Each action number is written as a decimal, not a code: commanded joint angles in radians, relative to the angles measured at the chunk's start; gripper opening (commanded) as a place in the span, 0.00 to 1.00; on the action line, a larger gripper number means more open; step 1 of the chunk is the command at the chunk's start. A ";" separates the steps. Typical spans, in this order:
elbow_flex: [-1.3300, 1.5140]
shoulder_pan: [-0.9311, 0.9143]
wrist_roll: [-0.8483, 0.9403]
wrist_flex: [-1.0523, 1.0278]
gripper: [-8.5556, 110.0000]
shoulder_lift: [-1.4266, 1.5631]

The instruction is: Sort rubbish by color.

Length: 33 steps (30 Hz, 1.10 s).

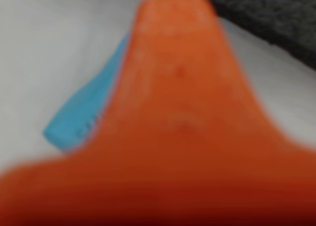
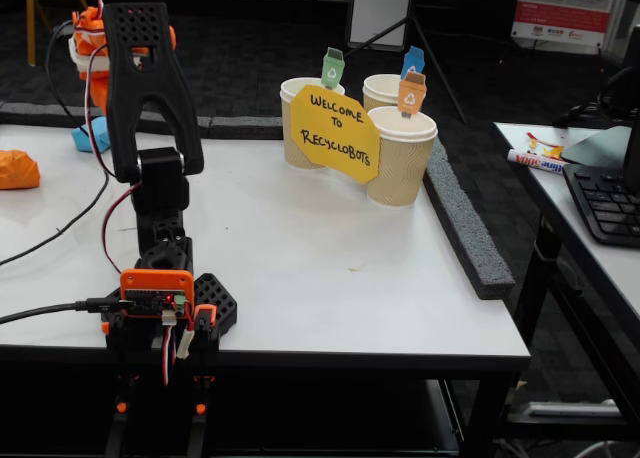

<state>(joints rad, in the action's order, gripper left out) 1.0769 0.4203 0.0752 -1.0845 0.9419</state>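
In the fixed view two pieces of rubbish lie at the table's far left: a light blue wad (image 2: 88, 136) and an orange wad (image 2: 17, 168) at the frame's edge. My gripper (image 2: 92, 113) reaches down over the blue wad from behind the black arm (image 2: 150, 88), and its fingers are mostly hidden. The wrist view is blurred. One orange finger (image 1: 182, 112) fills it, and the blue wad (image 1: 81, 112) lies against that finger's left side on the white table. The other finger is hidden, so whether the gripper holds the wad cannot be told.
Three paper cups (image 2: 400, 158) with small green, blue and orange tags stand at the back behind a yellow sign (image 2: 335, 133). A dark foam strip (image 2: 465, 228) lines the table's right edge. A second table with a keyboard (image 2: 605, 203) stands to the right.
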 commanded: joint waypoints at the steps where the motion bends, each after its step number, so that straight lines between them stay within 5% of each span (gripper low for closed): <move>1: -0.160 0.035 0.012 -0.002 0.29 0.018; 11: -0.229 0.040 0.012 0.012 0.29 -0.092; 21: -0.273 -0.011 0.012 0.054 0.07 -0.129; 33: -0.393 -0.049 0.012 -0.143 0.07 -0.026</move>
<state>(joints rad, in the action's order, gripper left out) 0.8237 0.3988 0.0752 -1.1873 0.7731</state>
